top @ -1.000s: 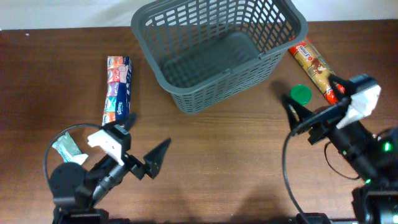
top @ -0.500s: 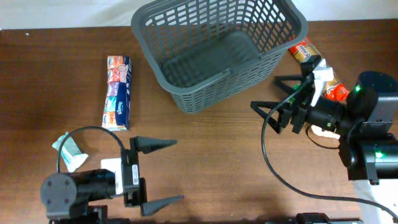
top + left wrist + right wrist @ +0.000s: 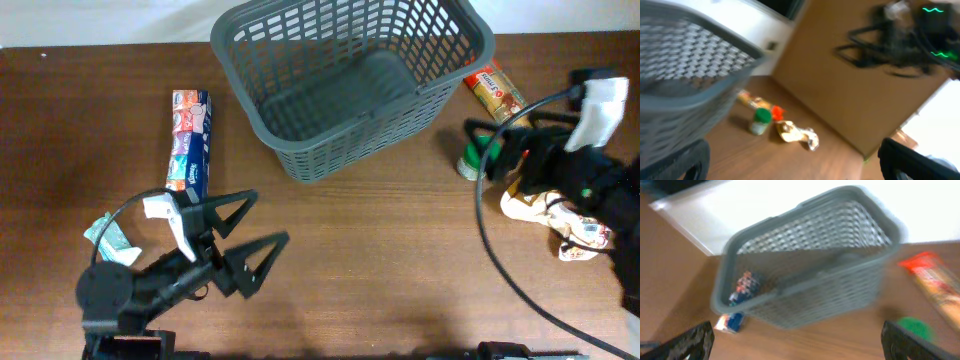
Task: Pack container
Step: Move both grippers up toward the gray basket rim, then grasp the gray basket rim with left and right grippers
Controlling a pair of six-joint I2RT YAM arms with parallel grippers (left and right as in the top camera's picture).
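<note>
One basket point(image 3: 300, 165) is standing upright at the far middle of the counter point(image 3: 380, 270), its open top facing up. Its long axis is running roughly left to right, skewed so that the right end is lying farther away than the left.

Five loose items are lying around it, one of each kind. A blue packet point(image 3: 188, 148) is lying left of the basket, pointing lengthwise away from the robot. A small sachet point(image 3: 110, 243) is lying nearer, well apart from the basket. An orange packet point(image 3: 495, 90) is lying just beside the basket's right end. A green-lidded jar point(image 3: 760, 121) is sitting nearer than that packet. A crumpled wrapper point(image 3: 545, 212) is lying on the right, nearer still.

Two arms are working here. The left fingers point(image 3: 232, 207) are spreading wide apart over bare counter, gripping nothing. The right fingers point(image 3: 692, 340) are also standing wide apart, high above the counter. They are not touching the jar.
</note>
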